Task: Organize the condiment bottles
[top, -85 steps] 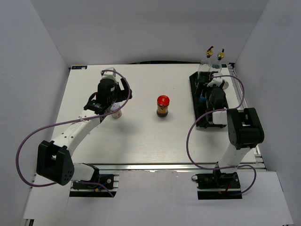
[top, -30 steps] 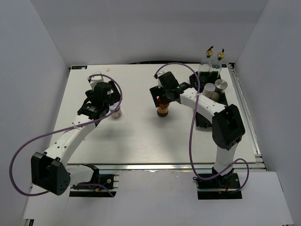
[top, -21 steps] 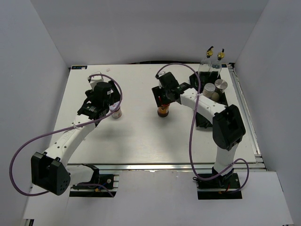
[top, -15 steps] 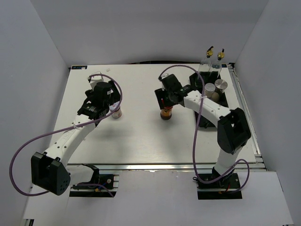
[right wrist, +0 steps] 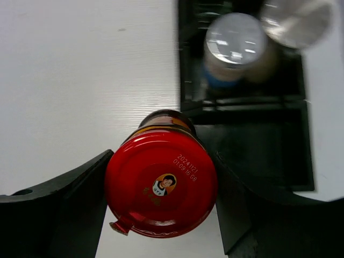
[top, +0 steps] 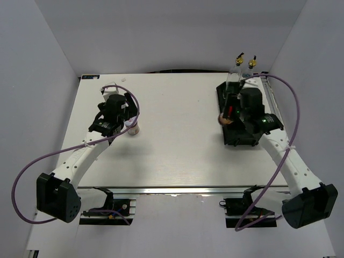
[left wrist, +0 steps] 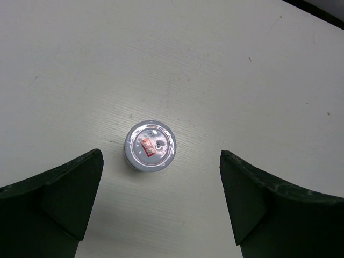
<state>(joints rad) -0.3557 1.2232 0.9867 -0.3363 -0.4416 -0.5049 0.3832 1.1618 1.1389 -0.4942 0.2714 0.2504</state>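
The right tool [right wrist: 161, 201] is clamped on a dark jar with a red lid [right wrist: 161, 185], one black finger pressed against each side of the lid. The jar is tilted. It is held at the left edge of a black compartment tray [right wrist: 252, 140], so that part of it is over the white surface [top: 177, 156] and part over the tray's rim. Its base touches nothing. In the tray compartment just beyond the jar stands a shaker with a silver top and a blue band [right wrist: 234, 45]. Beside it is another silver-capped shaker [right wrist: 295, 16], which is blurred. At the tray's far end, near the back wall, two clear glass bottles with gold pourer tops [top: 238, 63] [top: 251, 65] stand side by side.

The left tool [left wrist: 161, 201] has its fingers spread wide apart and grips nothing. It hangs above a small jar with a red-and-white lid [left wrist: 150, 146]. This jar stands upright on the left half of the surface, between the two fingers and touching neither, well apart from the tray.
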